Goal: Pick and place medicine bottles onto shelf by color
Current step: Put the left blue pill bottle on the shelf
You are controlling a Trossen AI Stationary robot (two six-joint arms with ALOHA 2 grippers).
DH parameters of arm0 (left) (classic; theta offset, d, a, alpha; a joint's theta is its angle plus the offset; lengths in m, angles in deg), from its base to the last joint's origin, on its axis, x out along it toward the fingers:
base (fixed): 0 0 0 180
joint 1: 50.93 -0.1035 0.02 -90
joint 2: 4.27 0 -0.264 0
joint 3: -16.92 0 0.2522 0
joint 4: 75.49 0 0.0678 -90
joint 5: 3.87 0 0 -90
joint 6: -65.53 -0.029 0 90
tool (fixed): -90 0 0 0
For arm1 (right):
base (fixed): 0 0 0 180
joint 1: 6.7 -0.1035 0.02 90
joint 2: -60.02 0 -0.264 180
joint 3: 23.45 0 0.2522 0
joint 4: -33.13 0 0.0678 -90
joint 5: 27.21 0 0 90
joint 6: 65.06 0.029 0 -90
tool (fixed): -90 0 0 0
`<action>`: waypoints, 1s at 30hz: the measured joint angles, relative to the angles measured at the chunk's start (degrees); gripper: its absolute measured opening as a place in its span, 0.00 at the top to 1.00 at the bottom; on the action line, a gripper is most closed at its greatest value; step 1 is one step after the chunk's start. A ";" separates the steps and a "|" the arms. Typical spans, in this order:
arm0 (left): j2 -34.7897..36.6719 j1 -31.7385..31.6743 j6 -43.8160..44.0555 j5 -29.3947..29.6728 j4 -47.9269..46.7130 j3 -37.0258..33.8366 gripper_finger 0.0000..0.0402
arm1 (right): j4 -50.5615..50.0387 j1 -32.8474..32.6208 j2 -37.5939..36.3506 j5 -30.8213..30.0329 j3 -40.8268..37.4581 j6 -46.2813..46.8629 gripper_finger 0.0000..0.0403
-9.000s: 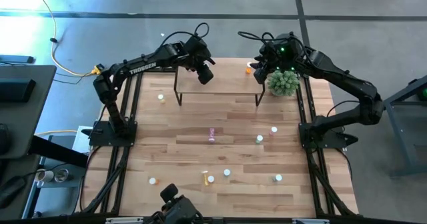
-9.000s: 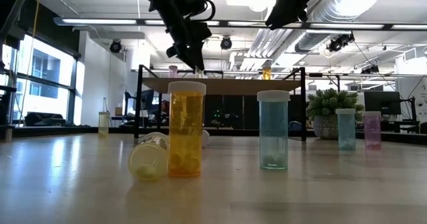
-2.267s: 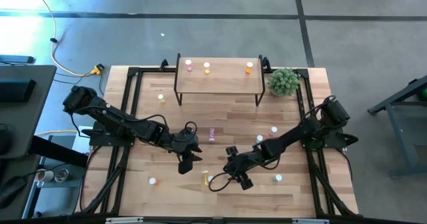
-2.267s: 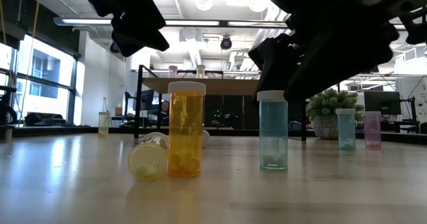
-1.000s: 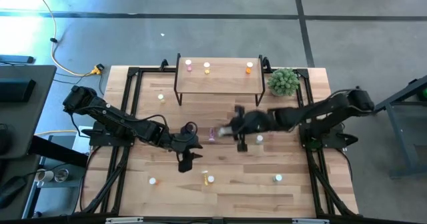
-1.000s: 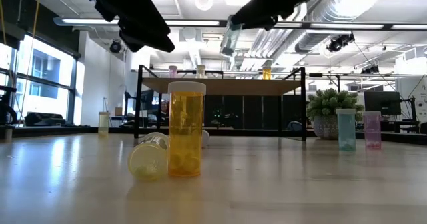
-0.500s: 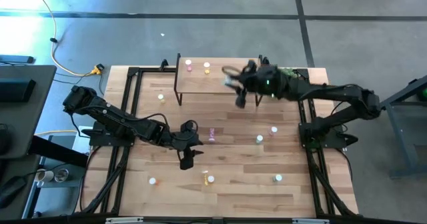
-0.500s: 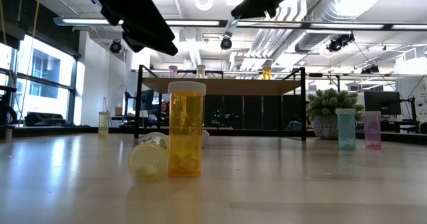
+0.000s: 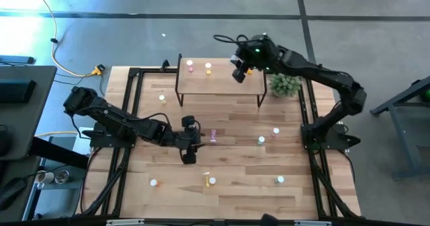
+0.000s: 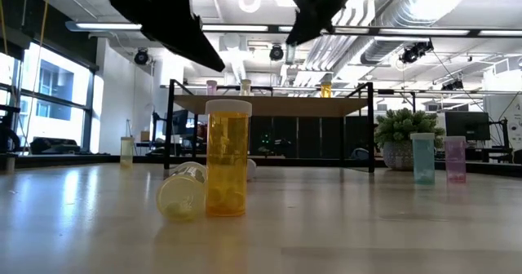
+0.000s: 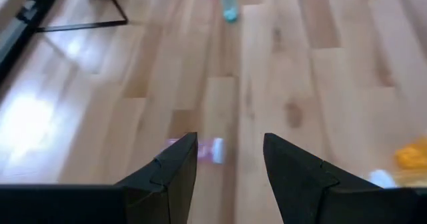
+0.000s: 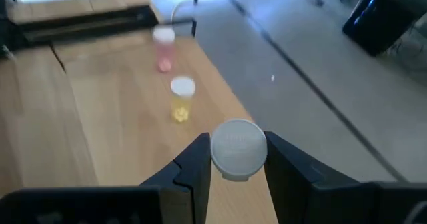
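My right gripper (image 9: 236,72) hovers over the light-wood shelf (image 9: 222,82) at the table's far side, shut on a teal-green medicine bottle whose white cap (image 12: 239,149) shows between its fingers. A pink bottle (image 9: 190,65) and a yellow bottle (image 9: 207,68) stand on the shelf. My left gripper (image 9: 189,156) is open above mid-table, just left of a pink bottle (image 11: 208,149) lying on its side. In the low view an orange bottle (image 10: 227,158) stands near the front, beside a yellow one (image 10: 183,194) lying down. My right gripper pinches the teal-green bottle between its two fingers (image 12: 195,163), just under the white cap. The cap faces back toward the wrist and hides the body. The fingers slant down from above toward the shelf. The bottle is lifted clear above the shelf board.
A green potted plant (image 9: 285,83) stands at the shelf's right end. Several more bottles stand or lie about the table, among them a pink one (image 9: 275,131), a green one (image 9: 261,140) and others near the front edge (image 9: 212,181).
My right gripper has carried the bottle up and toward the table's far edge, from above mid-table to above the shelf, tipping as it went. My left gripper has turned a little in place and stays open.
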 joint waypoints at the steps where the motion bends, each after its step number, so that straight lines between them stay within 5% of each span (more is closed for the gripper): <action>1: 0.00 -0.66 -0.33 -0.04 -0.01 0.00 0.60 | -1.33 0.16 0.92 0.29 0.54 0.00 0.74; 30: 0.00 -8.98 0.06 -3.57 0.00 0.00 0.60 | -3.17 3.74 10.21 4.08 1.05 5.38 0.74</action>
